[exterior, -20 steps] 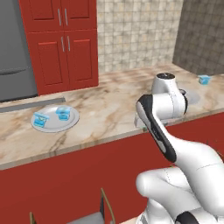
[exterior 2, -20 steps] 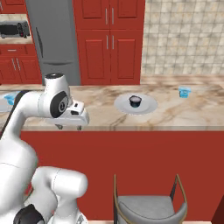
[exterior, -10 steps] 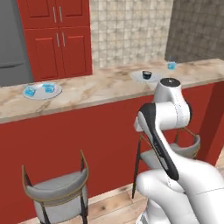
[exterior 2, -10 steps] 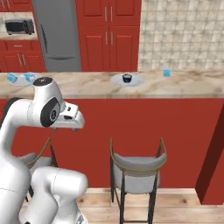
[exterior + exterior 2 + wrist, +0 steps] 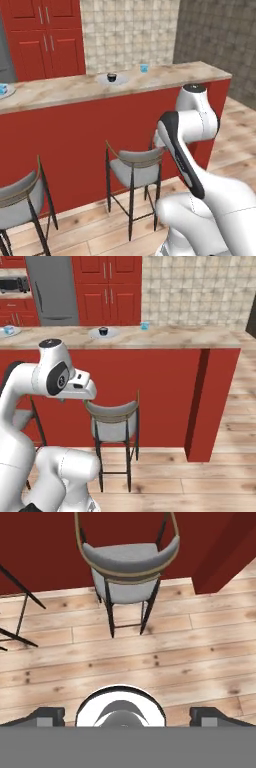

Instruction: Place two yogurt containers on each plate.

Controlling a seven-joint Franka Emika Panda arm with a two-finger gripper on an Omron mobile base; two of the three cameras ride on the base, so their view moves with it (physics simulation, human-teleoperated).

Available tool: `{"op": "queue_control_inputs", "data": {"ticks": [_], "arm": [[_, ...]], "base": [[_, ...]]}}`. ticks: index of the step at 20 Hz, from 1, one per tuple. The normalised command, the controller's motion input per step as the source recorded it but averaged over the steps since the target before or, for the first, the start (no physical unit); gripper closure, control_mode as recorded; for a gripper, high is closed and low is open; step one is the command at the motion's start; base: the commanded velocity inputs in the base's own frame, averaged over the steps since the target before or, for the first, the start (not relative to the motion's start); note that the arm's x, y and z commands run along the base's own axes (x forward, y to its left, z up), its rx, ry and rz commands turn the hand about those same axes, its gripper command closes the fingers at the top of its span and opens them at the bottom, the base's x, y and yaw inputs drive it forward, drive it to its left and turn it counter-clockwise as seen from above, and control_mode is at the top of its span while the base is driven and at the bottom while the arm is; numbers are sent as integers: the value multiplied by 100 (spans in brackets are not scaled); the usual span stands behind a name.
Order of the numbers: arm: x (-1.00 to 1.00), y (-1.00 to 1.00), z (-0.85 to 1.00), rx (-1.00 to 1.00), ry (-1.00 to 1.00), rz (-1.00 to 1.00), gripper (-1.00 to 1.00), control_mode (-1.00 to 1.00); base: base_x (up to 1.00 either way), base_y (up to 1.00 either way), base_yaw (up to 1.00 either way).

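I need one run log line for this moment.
end effector: open, empty, over floor | plate: holds dark item | yogurt: on counter beside plate

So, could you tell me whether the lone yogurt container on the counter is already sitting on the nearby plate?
No, the yogurt container stands on the bare counter, apart from the plate, which holds a small dark object.

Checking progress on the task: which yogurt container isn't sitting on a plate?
The yogurt container alone on the counter, just beyond the plate holding a dark item.
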Motion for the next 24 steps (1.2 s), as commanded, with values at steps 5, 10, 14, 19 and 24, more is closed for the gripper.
{"op": "queue_control_inputs", "data": {"ticks": [5, 10, 14, 19, 24], "arm": [[0, 0, 0, 0, 0, 0, -100, 100], [0, 0, 0, 0, 0, 0, -100, 100], [0, 0, 0, 0, 0, 0, -100, 100], [0, 0, 0, 0, 0, 0, -100, 100], [0, 0, 0, 0, 0, 0, -100, 100]], "base": [[53, -100, 0], [75, -100, 2], [100, -94, 12], [97, 17, 6], [73, 73, 15]]}}
